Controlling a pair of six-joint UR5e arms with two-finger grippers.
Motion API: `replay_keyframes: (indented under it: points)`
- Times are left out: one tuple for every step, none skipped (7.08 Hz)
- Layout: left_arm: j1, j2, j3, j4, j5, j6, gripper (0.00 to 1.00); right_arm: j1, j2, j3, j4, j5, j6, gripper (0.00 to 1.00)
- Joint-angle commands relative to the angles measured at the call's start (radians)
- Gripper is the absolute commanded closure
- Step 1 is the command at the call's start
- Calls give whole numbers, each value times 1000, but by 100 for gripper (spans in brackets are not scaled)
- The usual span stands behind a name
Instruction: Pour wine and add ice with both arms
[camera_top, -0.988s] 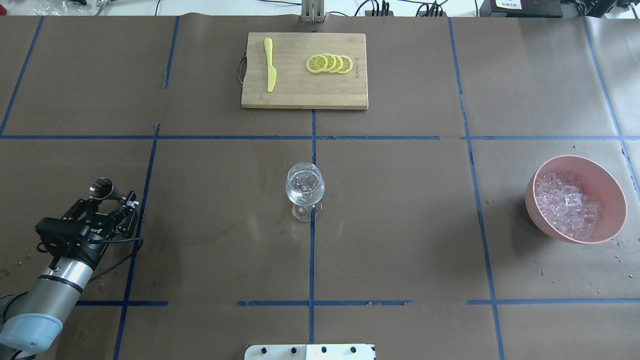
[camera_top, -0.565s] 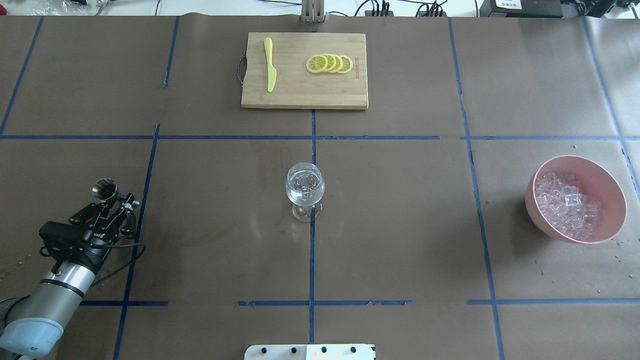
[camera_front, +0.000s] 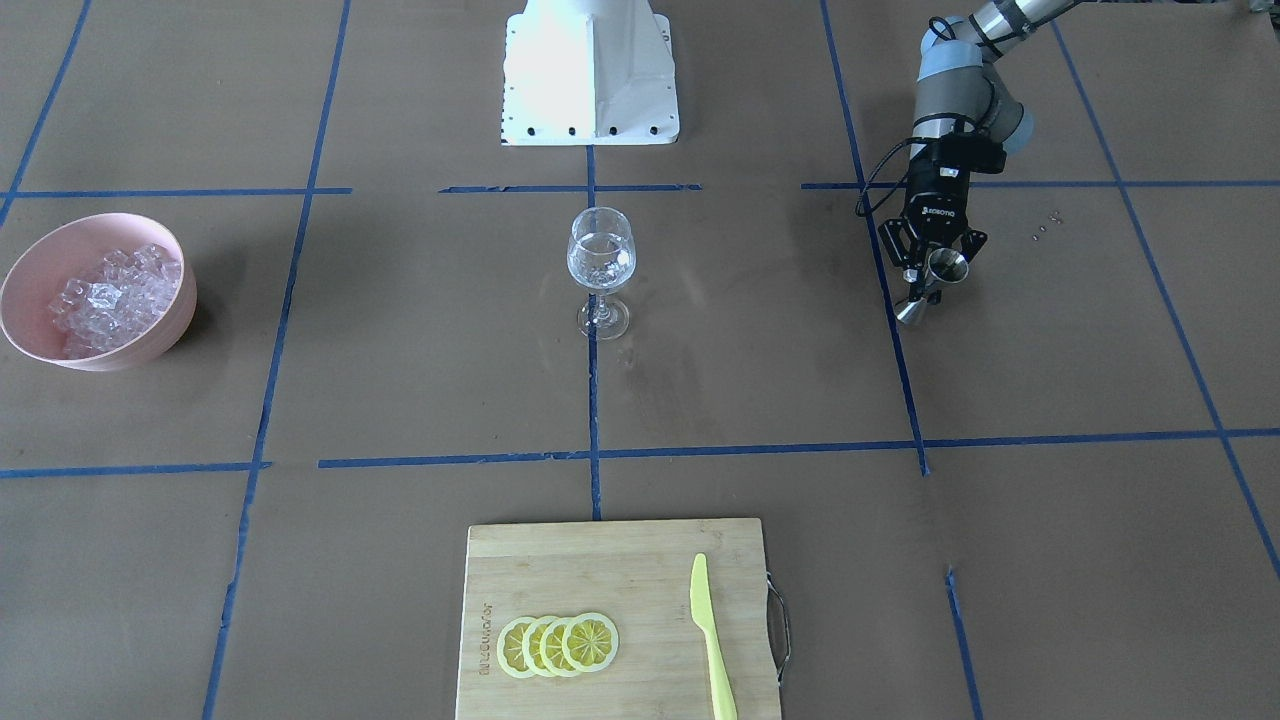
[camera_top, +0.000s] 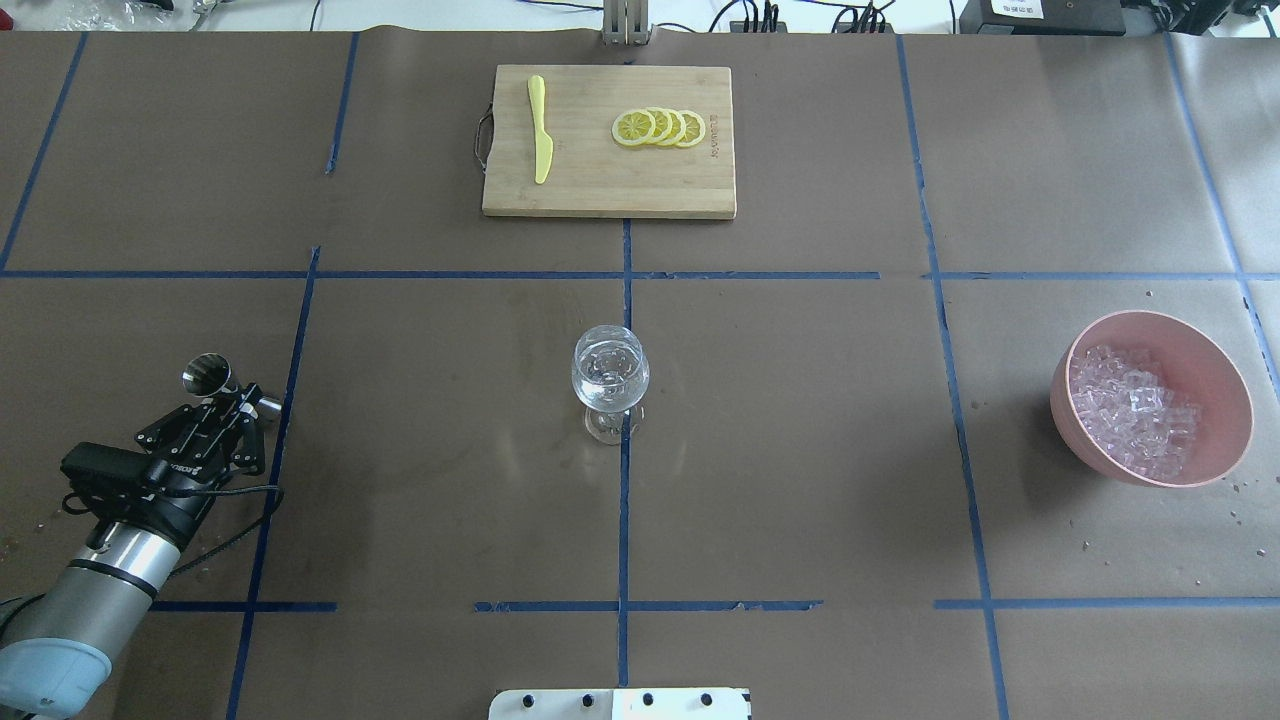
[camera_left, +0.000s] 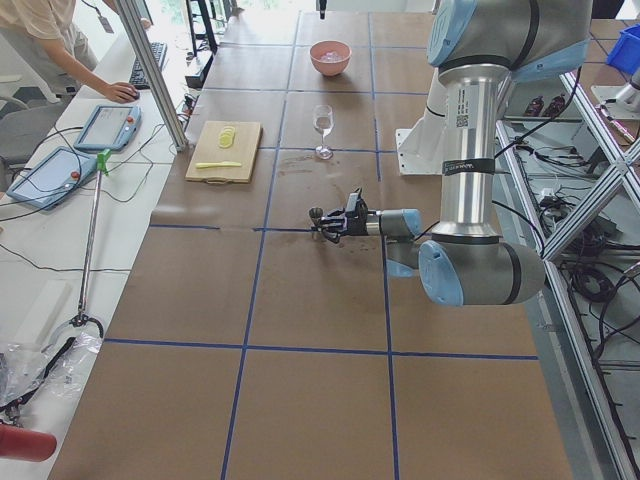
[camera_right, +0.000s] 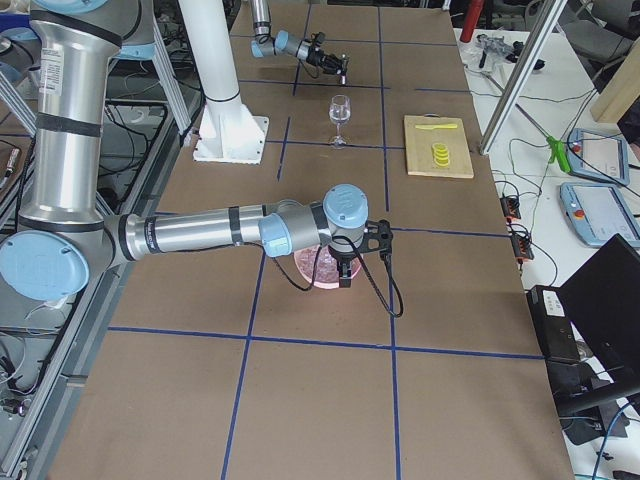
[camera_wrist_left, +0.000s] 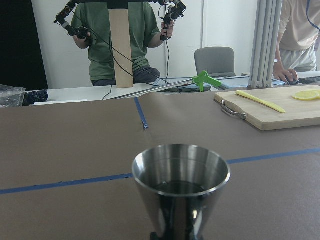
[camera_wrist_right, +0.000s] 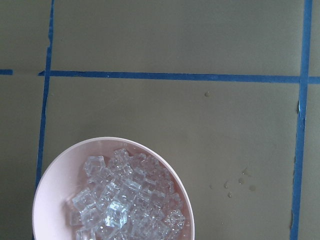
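Note:
My left gripper (camera_top: 228, 400) is shut on a steel jigger (camera_top: 206, 376) and holds it about upright, low over the table's left side; they also show in the front view, the gripper (camera_front: 934, 278) and the jigger (camera_front: 945, 266). The jigger's cup (camera_wrist_left: 180, 182) shows at the lower centre of the left wrist view. A wine glass (camera_top: 610, 374) holding clear wine (camera_front: 600, 262) stands at the table's centre. Ice cubes (camera_top: 1133, 408) fill a pink bowl (camera_top: 1218, 365) at the right. My right gripper (camera_right: 344, 268) hangs over that bowl (camera_wrist_right: 52, 172) and its ice (camera_wrist_right: 125, 200); I cannot tell if it is open.
A wooden cutting board (camera_top: 600, 190) at the far centre carries lemon slices (camera_top: 660, 127) and a yellow knife (camera_top: 540, 130). The white pedestal (camera_front: 588, 70) stands at the robot's side. Small droplets (camera_wrist_right: 235, 182) lie beside the bowl. An operator (camera_left: 45, 30) stands beyond the far edge.
My left arm has stayed about where it was, and its gripper has closed on the jigger. The glass, bowl and board have not moved.

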Motion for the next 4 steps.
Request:
replay_keyframes:
  points:
    - [0,-7,-27,-75,-5,85,100,0,1,0,0,0,0,0]
    - [-8,-8,-59,-102,-43,184,100,0,4,0,0,0,0,0]
    - [-14,-11,-100,-101,-78,206,100,0,4,0,0,0,0,0]
    - [-18,-69,-133,-88,-97,246,100,0,4,0,0,0,0,0]
